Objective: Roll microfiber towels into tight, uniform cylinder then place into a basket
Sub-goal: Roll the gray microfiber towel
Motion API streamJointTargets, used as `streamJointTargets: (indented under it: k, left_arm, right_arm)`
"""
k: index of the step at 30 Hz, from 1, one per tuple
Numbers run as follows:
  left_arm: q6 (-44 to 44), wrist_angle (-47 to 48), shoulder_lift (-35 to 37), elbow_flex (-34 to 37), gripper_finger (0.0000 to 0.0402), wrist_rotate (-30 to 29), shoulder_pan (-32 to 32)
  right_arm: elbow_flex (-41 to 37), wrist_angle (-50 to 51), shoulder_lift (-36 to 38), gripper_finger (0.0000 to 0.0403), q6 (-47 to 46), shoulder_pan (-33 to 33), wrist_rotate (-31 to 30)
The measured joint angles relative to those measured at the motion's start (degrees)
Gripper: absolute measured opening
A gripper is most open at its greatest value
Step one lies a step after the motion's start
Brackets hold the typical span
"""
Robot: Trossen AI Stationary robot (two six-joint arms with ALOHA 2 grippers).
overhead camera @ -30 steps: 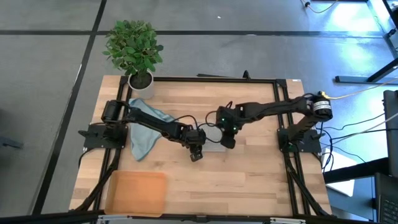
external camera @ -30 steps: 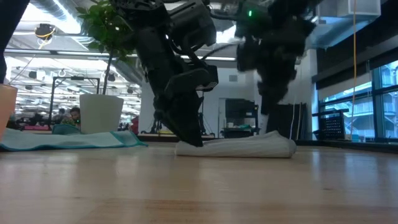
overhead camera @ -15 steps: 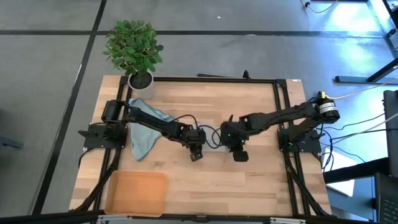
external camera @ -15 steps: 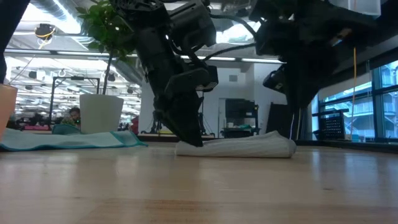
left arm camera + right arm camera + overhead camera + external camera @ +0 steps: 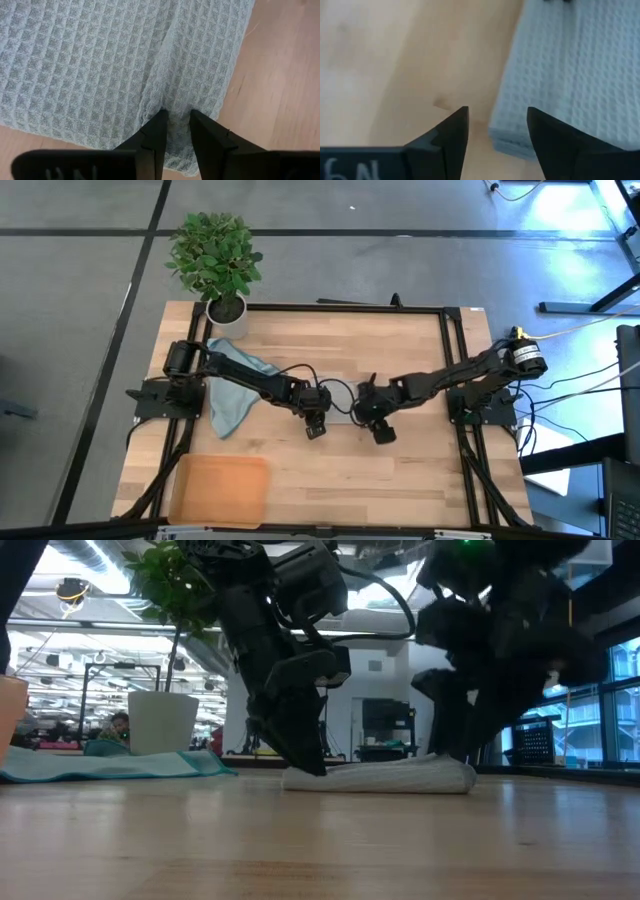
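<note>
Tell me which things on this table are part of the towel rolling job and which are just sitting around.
Part of the job:
pale grey waffle-weave folded towel
light blue-teal cloth
shallow orange-tan basket
left gripper, pinching the folded towel
right gripper, open at its other end

Just there:
leafy green plant in white pot

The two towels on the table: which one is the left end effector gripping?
The folded pale grey towel at the table's centre; the left end effector pinches its edge. The blue-teal towel lies spread out near the plant pot, untouched.
</note>
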State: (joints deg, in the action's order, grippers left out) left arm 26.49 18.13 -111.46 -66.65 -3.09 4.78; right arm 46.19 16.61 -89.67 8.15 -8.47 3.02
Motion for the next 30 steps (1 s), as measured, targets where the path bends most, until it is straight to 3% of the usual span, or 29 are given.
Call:
streamJointTargets:
  k: [8,21,25,30]
  left_arm:
    - [0.0,-0.1,0.0,0.0,0.0082,0.0,0.0]
    - [0.1,-1.2,-0.1,0.1,0.0082,-0.1,0.0]
    - [0.1,-1.4,-0.1,0.1,0.0082,-0.1,0.0]
    - [0.1,-1.5,-0.1,0.1,0.0082,-0.1,0.0]
  right_arm:
    - [-7.5,-11.2,0.0,0.0202,1.5,0.0,-0.5]
    - [-11.7,-15.3,0.0,0.0197,4.3,0.0,-8.7]
    - [-11.7,-15.6,-0.2,0.0164,4.4,0.0,-10.9]
    - [-11.6,-16.4,-1.8,0.0086,4.1,0.0,-12.0]
